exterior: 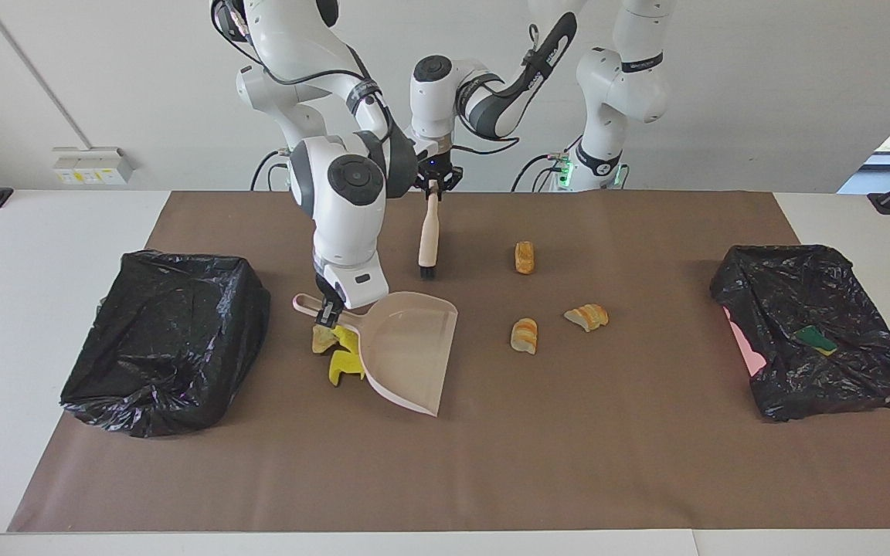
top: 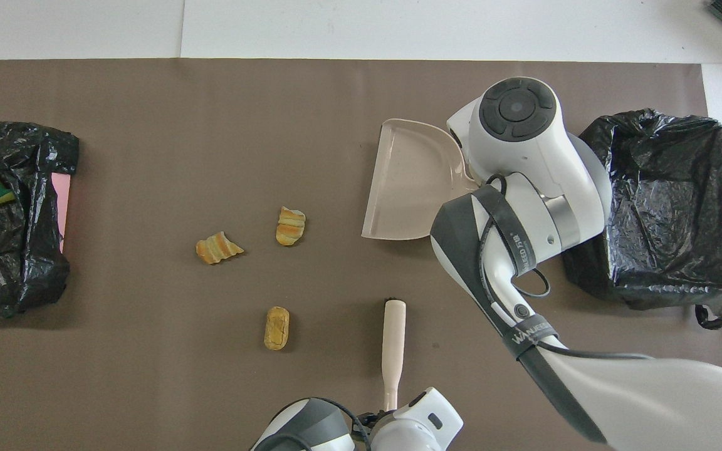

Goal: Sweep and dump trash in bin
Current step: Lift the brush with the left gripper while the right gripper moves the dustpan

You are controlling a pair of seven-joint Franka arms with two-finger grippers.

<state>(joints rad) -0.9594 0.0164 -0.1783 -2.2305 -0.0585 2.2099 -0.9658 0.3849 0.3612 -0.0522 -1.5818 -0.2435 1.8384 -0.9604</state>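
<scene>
1. Arms first: the right arm comes in from the upper left of the facing view and bends steeply down, so its right gripper (exterior: 328, 313) sits low at the handle of the pink dustpan (exterior: 414, 347), left of centre. The fingers look closed on the handle, pan flat on the brown mat (exterior: 460, 463). In the overhead view the big wrist covers that spot, so only the pan (top: 408, 181) shows there, upper middle.
2. The left arm starts at the upper right of the facing view and reaches across to top centre. Its left gripper (exterior: 433, 185) points down and is clamped on the top end of the brush (exterior: 428, 239), which stretches out almost level, its dark bristles low over the mat. From overhead the brush (top: 393, 341) sits at bottom centre with the left gripper (top: 392, 413) just below it.
3. Trash count, bread chunks: three. One (exterior: 524, 257) upper centre, one (exterior: 524, 336) below it, one (exterior: 587, 316) just beside that. All three lie on the mat, well apart from the dustpan, none in it.
4. Yellow sponge scraps (exterior: 341, 351): a little cluster touching the dustpan's handle-side edge, right under the right gripper. I can make out two or three, can't tell for sure since they overlap.
5. Bins: two, both lined with black bags. One (exterior: 163, 340) at the left of the facing view, one (exterior: 816, 328) at the right, holding a green-and-yellow sponge piece (exterior: 816, 338).
</scene>
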